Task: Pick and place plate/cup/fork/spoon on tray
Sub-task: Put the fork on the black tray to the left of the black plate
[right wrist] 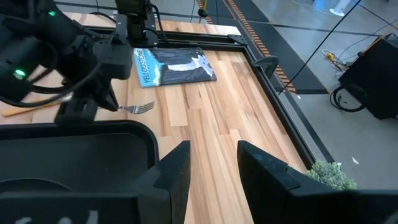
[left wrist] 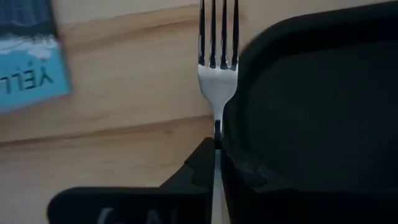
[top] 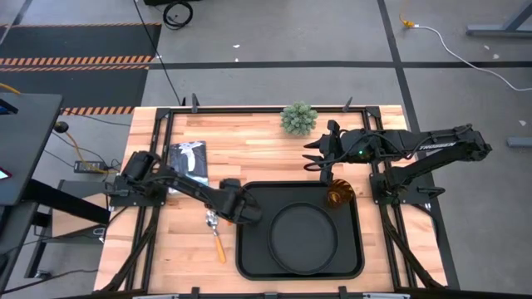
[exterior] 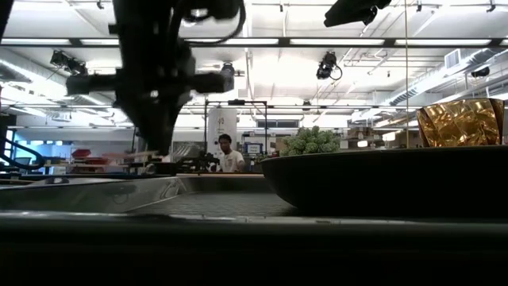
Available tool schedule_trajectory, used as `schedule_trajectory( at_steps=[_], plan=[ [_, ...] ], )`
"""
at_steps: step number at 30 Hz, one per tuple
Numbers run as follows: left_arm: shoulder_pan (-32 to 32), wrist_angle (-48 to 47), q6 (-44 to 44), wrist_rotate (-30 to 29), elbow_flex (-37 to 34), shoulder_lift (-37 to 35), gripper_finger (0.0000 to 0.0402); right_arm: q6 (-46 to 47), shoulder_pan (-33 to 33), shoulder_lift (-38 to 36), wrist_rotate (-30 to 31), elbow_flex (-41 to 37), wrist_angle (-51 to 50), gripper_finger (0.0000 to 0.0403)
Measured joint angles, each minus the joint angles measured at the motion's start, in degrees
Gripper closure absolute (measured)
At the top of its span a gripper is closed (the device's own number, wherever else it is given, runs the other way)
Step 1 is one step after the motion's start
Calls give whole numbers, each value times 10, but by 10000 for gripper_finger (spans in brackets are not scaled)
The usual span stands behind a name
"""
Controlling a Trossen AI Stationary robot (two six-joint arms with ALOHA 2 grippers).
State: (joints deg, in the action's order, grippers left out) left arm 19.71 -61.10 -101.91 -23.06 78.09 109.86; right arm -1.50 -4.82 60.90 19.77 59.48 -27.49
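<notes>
A: High view first. What is seen of the task's things?

B: The tray (top: 249, 249) is laid in the lower centre of the frame, with the plate (top: 302, 237) set inside it and the cup (top: 339, 198) stood in its upper right corner. The spoon (top: 215, 233) is left on the wood just left of the tray. The left gripper (top: 247, 209) is placed at the tray's upper left corner; the fork cannot be made out here. The right gripper (top: 315, 154) is held over bare wood above the tray, near a small green plant (top: 298, 118).

A: Low view?

B: The plate (exterior: 381, 179) is shown at right with the cup (exterior: 463, 121) behind it; a person (exterior: 228, 154) is seen far off in the room.

A: Left wrist view?

B: The fork (left wrist: 217, 68) is pinched by its handle between fingers (left wrist: 202, 163) drawn tight together, tines pointed to the frame's top, beside the tray's rim (left wrist: 292, 37). A blue booklet (left wrist: 28, 59) is seen at upper left.

A: Right wrist view?

B: The right fingers (right wrist: 177, 163) are spread apart with nothing between them. At upper left the left gripper (right wrist: 111, 99) is seen with the fork (right wrist: 138, 108) clamped in it, just above the tray's corner (right wrist: 134, 134).
</notes>
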Motion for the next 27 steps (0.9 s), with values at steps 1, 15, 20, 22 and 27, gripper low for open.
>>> schedule_trajectory(
  at_steps=[1, 15, 20, 22, 27],
  plan=[
    [3, 0, -5, -7, 8, 0, 378, 0, 0, 0, 0, 0, 0, 265],
    [56, 211, 24, -28, 31, 35, 380, 0, 0, 0, 0, 0, -7, 265],
    [77, 246, 1, -17, 32, 57, 380, 0, 0, 0, 0, 0, -17, 265],
    [82, 268, -2, -18, 35, 62, 379, 0, 0, 0, 0, 0, -17, 265],
    [89, 298, -6, -18, 35, 79, 381, 2, 0, 0, 0, 0, -17, 265]
  ],
)
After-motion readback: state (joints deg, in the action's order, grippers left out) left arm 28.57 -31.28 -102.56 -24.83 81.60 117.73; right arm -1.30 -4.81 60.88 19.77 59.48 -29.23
